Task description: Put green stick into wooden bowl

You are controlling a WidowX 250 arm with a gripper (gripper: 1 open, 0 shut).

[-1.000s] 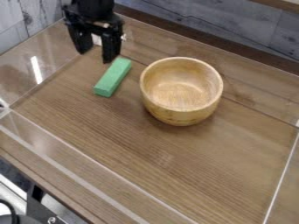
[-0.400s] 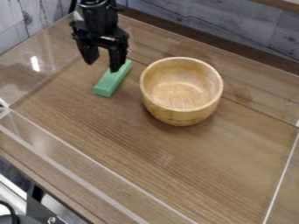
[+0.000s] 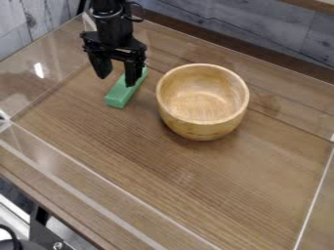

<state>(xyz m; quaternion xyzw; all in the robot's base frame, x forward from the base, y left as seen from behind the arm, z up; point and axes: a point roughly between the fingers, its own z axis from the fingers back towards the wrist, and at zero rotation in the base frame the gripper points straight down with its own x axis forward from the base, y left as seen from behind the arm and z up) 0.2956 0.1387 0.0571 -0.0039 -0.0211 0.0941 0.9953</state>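
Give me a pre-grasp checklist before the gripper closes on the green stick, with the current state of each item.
1. Gripper open: ok, fingers spread apart.
2. Gripper over the green stick: ok, it sits above the stick's far end.
3. Fingers straddling the stick: cannot tell from this single view.
4. Stick lying flat on the table: ok.
5. Wooden bowl empty and upright: ok.
6. Stick apart from the bowl: ok, a gap of table shows between them.
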